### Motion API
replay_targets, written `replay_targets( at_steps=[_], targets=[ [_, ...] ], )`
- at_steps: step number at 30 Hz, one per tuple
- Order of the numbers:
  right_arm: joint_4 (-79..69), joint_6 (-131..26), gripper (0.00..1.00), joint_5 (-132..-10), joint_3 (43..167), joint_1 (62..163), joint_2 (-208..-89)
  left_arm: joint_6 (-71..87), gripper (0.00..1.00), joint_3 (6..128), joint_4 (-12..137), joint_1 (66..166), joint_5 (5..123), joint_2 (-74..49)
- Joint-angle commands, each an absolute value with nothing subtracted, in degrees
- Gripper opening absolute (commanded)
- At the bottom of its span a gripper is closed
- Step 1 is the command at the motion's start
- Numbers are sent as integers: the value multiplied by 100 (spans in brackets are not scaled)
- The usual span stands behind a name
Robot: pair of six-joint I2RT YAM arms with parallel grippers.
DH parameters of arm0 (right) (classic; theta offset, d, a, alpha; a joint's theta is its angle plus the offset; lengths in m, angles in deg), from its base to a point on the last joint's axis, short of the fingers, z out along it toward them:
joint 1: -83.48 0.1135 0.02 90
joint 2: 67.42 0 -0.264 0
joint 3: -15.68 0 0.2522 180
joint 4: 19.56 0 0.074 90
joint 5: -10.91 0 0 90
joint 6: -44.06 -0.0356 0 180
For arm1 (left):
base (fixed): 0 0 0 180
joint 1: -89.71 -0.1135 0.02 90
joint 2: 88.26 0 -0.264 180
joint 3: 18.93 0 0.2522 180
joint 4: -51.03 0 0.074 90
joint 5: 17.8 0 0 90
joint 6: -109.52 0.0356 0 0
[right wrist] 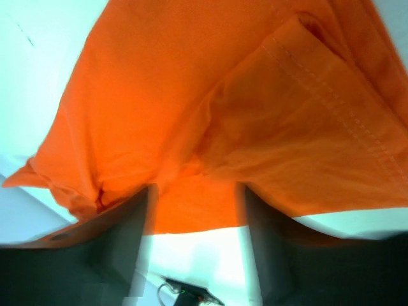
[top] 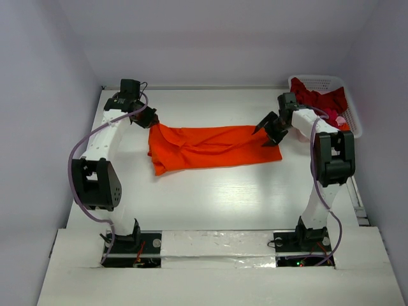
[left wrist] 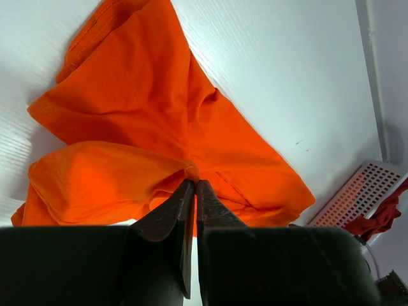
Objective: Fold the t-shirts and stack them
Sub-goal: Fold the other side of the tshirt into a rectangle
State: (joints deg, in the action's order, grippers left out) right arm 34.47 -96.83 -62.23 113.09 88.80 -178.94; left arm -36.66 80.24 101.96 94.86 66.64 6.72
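Note:
The bright orange t-shirt (top: 210, 148) lies stretched sideways and folded over across the middle of the table. My left gripper (top: 151, 121) is at its left end, shut on a pinch of the orange fabric (left wrist: 140, 115), which bunches right at the closed tips (left wrist: 193, 183). At the shirt's right end my right gripper (top: 268, 131) is open. Its fingers stand wide apart (right wrist: 196, 191) over the orange hem (right wrist: 223, 108), with nothing clamped between them. Dark red t-shirts (top: 322, 101) are heaped in the basket at the back right.
The white lattice basket (top: 354, 121) stands in the back right corner, close behind my right arm; its corner (left wrist: 366, 191) also shows in the left wrist view. White walls enclose the table on the left, back and right.

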Motion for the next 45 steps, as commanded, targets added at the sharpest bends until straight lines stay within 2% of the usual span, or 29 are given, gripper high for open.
replay_targets(
  at_steps=[1,4,7,17,30,31,32,34,35,37,38,41,43,45],
  targets=[
    [3349,-9534,73,-6107,11610,8911,-17974,-3576,0,8360,10136,9463,6710,666],
    [3428,-9437,90,-6212,11706,8911,-17957,-3558,0,8387,10136,9463,6745,701],
    [3428,-9340,94,-6300,11636,8911,-17834,-3532,0,8361,10127,9402,6789,754],
    [3348,-9068,93,-6414,11250,9034,-17166,-3515,0,8238,9890,9349,6816,965],
    [3120,-8935,91,-6345,10328,9903,-16402,-3497,0,7948,9407,9244,6842,1281],
    [3094,-8944,91,-6318,10274,9904,-16375,-3488,2,7930,9354,9244,6834,1369],
    [3015,-8953,91,-6248,10222,9956,-16349,-3488,13,7895,9249,9191,6833,1413],
    [2971,-8979,91,-6204,10108,10009,-16278,-3497,27,7851,9082,9138,6799,1518],
    [2910,-8997,91,-6160,10072,10079,-16243,-3506,40,7851,8968,9138,6798,1545],
    [2883,-9006,92,-6134,9993,10149,-16164,-3514,52,7877,8888,9077,6825,1580],
    [2839,-9006,91,-6090,9966,10202,-16138,-3514,66,7921,8809,9024,6825,1572],
    [2786,-9006,91,-6063,9879,10255,-16006,-3453,69,8096,8878,9024,6790,1519],
    [2786,-9006,91,-6063,9852,10255,-15936,-3392,63,8185,8914,9024,6676,1292],
    [2769,-9015,91,-6081,9826,10255,-15856,-3304,47,7992,8975,9093,6501,1072]
  ],
)
